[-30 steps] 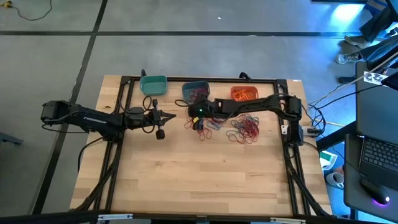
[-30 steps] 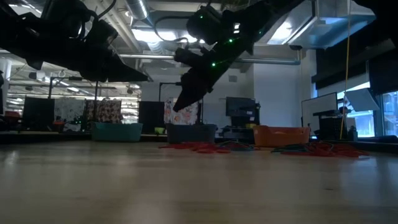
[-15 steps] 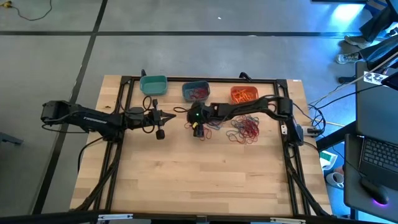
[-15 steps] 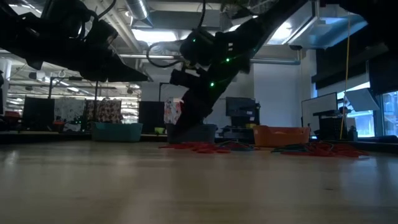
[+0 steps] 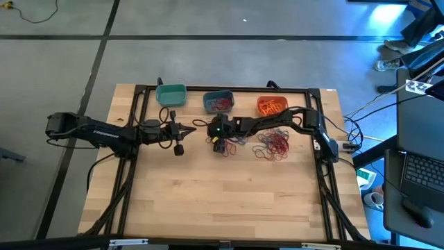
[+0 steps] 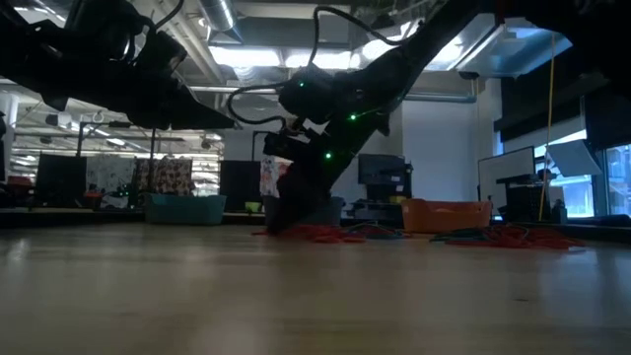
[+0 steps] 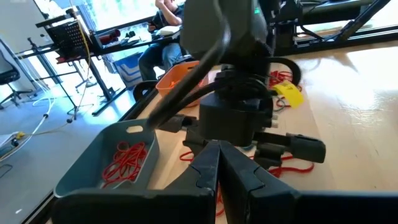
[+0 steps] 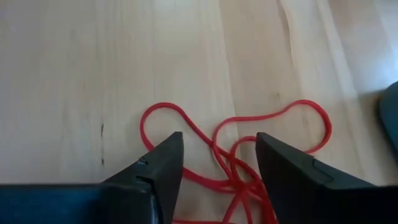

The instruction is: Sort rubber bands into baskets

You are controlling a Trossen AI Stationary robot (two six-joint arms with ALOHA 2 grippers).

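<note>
The right claw [image 8: 217,163] is hanging open just over a tangle of red rubber bands [image 8: 231,142] lying on the surface [image 5: 222,201], near the slate blue basket [image 5: 218,102]. To do this well, it should be pinching only one loop where strands cross, then lifting straight. The left claw [image 7: 219,163] is waiting closed, empty, beside the teal basket [image 5: 171,94].

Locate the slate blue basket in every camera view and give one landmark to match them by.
High view: slate blue basket at the table's far edge, middle of three.
Low view: mostly hidden behind the right gripper at centre.
Left wrist view: lower left, red rubber bands inside.
Right wrist view: only a dark edge at the far right, cannot confirm.
Shared landmark: orange basket, beside it.
</note>
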